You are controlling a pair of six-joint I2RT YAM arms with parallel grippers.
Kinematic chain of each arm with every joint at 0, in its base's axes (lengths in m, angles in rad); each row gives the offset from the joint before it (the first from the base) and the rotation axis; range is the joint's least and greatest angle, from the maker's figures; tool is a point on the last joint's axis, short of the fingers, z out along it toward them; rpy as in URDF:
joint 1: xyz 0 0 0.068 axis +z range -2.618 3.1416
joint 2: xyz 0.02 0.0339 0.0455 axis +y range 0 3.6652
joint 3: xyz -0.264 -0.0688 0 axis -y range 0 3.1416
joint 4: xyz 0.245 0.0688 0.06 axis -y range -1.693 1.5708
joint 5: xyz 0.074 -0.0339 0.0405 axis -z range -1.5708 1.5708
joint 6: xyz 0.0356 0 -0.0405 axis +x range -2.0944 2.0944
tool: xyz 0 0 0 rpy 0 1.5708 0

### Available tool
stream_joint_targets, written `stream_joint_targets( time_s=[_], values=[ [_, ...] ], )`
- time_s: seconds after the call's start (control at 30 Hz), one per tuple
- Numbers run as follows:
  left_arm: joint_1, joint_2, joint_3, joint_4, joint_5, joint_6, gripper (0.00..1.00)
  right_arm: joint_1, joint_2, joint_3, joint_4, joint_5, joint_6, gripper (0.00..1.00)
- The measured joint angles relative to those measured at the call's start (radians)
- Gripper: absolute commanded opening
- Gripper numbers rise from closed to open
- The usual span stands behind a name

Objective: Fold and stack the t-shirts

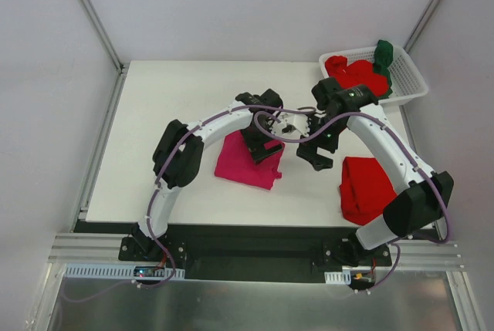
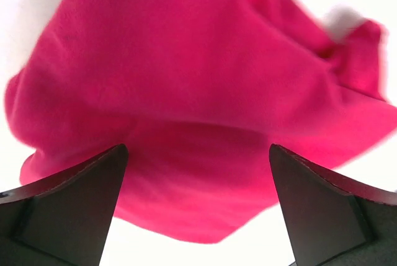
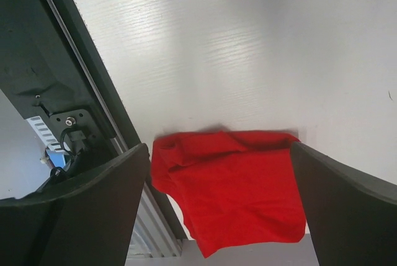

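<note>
A magenta-pink t-shirt lies folded near the middle of the table. My left gripper hangs just over its right edge, open; in the left wrist view the shirt fills the space beyond the gripper, with nothing between the fingers. A folded bright red t-shirt lies at the near right and laps over the table's front edge. My right gripper is open and empty above the table, between the two shirts; its wrist view looks down on the red shirt past the gripper.
A white slotted basket stands at the back right corner with red shirts and a dark green one in it. The table's front edge and metal rail run close to the red shirt.
</note>
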Motion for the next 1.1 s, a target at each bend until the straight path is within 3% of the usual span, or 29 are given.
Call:
stream_joint_targets(
  time_s=[0.33, 0.5, 0.73, 1.1],
  values=[
    [-0.013, 0.072, 0.000, 0.023, -0.045, -0.039, 0.99, -0.014, -0.082, -0.056, -0.020, 0.008, -0.003, 1.00],
    [-0.014, 0.071, -0.042, 0.063, -0.046, 0.011, 1.00, -0.016, -0.084, -0.063, -0.020, 0.011, -0.006, 1.00],
    [-0.011, 0.005, -0.167, 0.134, -0.074, 0.245, 0.99, -0.015, -0.112, -0.063, -0.023, 0.008, -0.021, 1.00],
    [0.075, -0.013, -0.183, 0.118, -0.066, 0.803, 0.99, -0.016, -0.158, -0.071, -0.029, 0.007, -0.030, 1.00]
  ],
)
